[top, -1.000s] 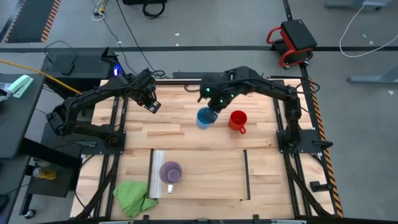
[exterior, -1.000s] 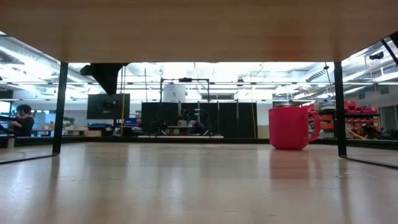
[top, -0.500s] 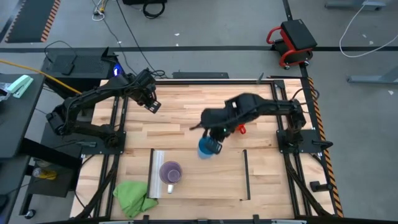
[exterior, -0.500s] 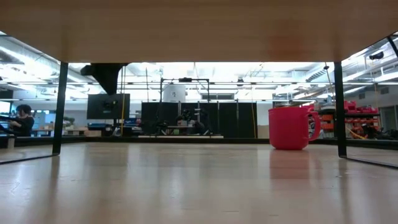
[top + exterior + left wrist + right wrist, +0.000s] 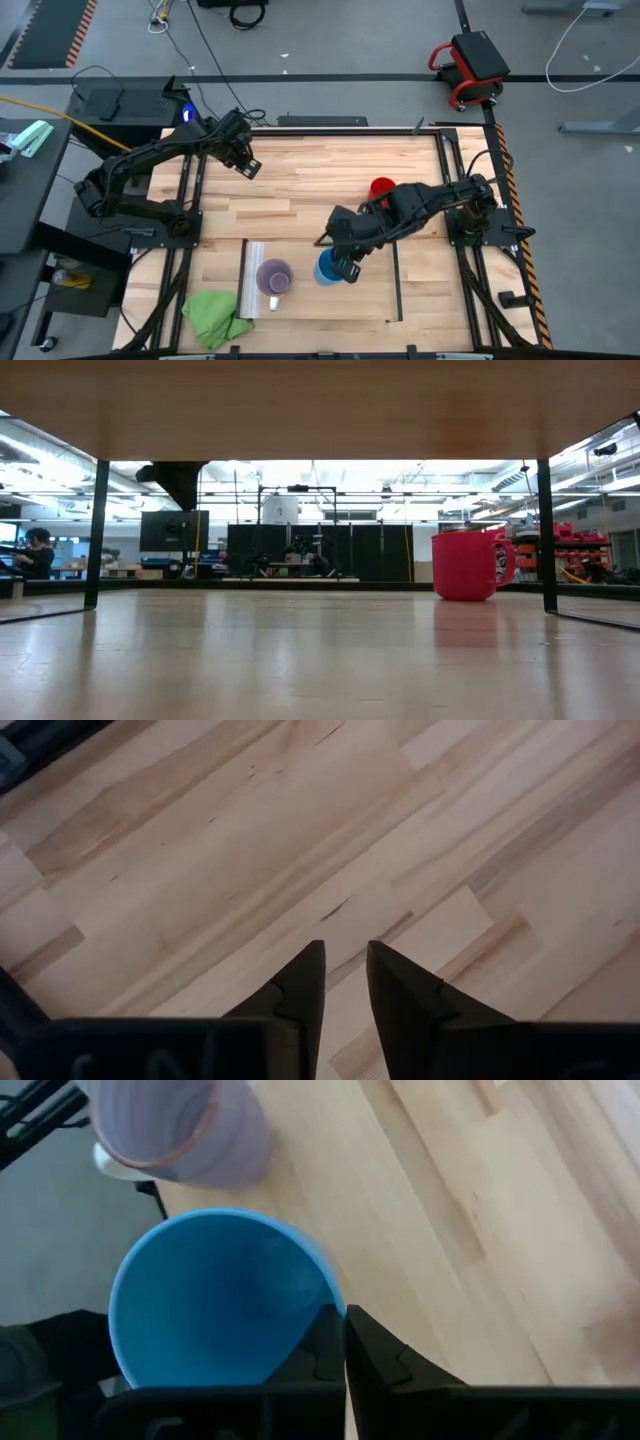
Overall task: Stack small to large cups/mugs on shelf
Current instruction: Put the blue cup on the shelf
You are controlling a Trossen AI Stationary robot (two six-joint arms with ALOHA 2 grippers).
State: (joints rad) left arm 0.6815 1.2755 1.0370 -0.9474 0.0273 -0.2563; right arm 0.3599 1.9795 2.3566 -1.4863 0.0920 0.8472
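Note:
The blue mug (image 5: 328,268) is in my right gripper (image 5: 343,262), over the light-wood shelf (image 5: 320,300) and just right of the pale purple mug (image 5: 274,277), which stands on the shelf near its silvery strip (image 5: 253,285). In the right wrist view the purple mug (image 5: 180,1125) shows just beyond the blue mug (image 5: 215,1300). The red mug (image 5: 381,186) stands on the tabletop behind my right arm, and the low view shows it resting on its base (image 5: 468,565). My left gripper (image 5: 246,166) hangs over the far left of the table, its fingers narrowly open (image 5: 345,965), touching nothing. My right gripper pinches the blue mug's wall at the rim (image 5: 322,1312), one finger inside the mug and one finger (image 5: 375,1355) outside. It comes at the mug from the table's right, slanting down. Whether the mug's bottom touches the shelf, I cannot tell.
A crumpled green cloth (image 5: 215,315) lies at the near left corner beside the shelf. The shelf stands on thin dark legs (image 5: 98,530), with the low camera beneath it. Dark frame rails (image 5: 185,200) run along both table sides. Bare tabletop (image 5: 300,190) lies across the far middle.
My right gripper has carried the blue mug from the far middle of the table, beside the red mug, toward the near edge and over the shelf, ending next to the purple mug. The red mug and purple mug have stayed put.

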